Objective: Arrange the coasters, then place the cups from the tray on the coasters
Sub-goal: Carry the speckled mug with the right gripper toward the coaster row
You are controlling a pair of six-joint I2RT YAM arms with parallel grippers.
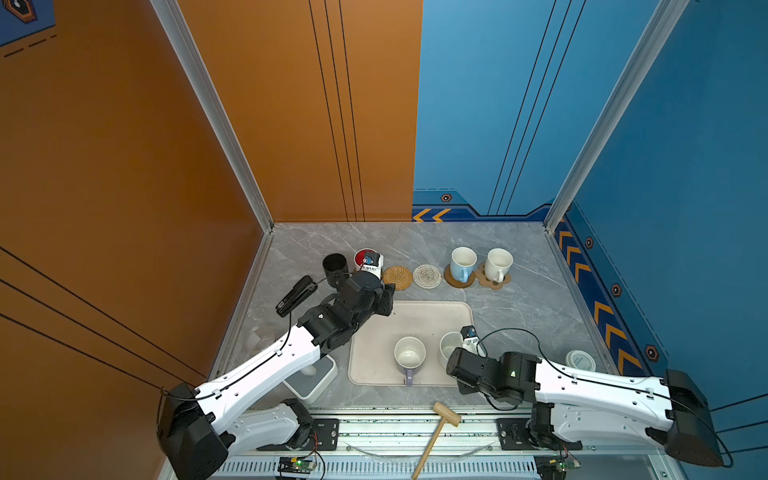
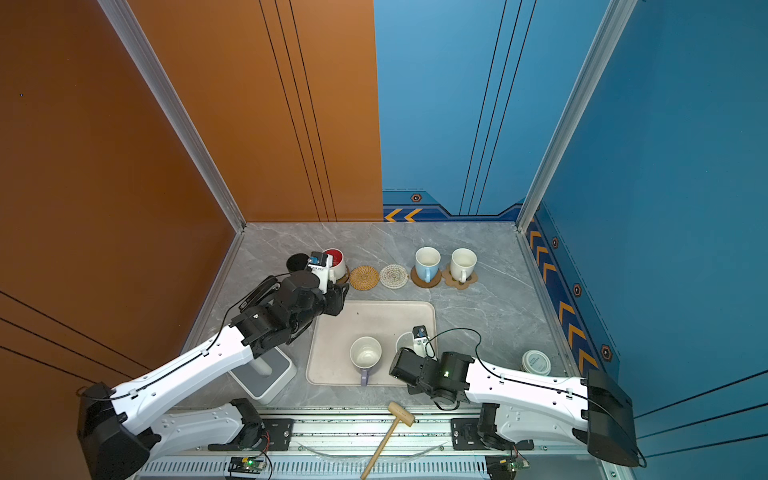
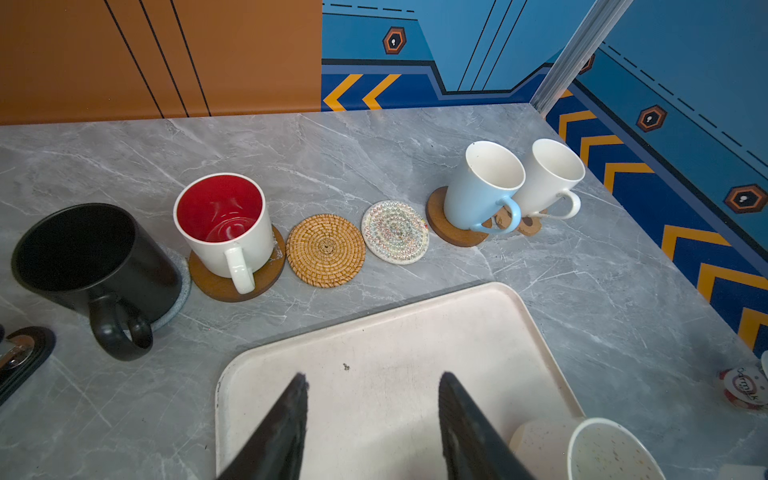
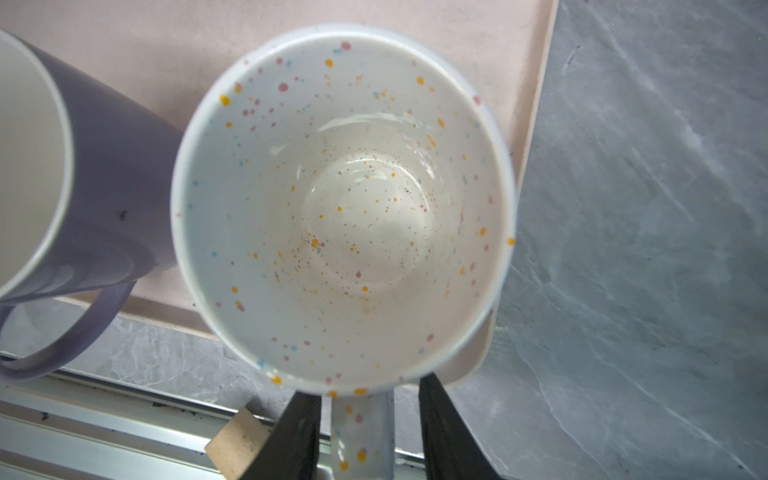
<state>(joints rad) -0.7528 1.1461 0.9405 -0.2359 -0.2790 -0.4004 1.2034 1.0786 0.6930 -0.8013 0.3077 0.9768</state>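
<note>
Glossy, breakable, likely weighty, the speckled mug [image 4: 345, 199] sits in the tray's [image 4: 534, 104] near right corner, its handle [image 4: 361, 432], the best hold, between the right gripper's [image 4: 368, 415] parted, untouching jaws; the left gripper [image 3: 374, 376] hangs half-open, empty, over the tray.

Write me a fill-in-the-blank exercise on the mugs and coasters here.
1. The tray holds ___ mugs.
2. The right gripper straddles the ___ of the speckled mug.
3. The red-inside mug stands between the black mug and the ___ coaster.
4. The left gripper hovers open over the ___.
Missing words: two; handle; rattan; tray.
</note>
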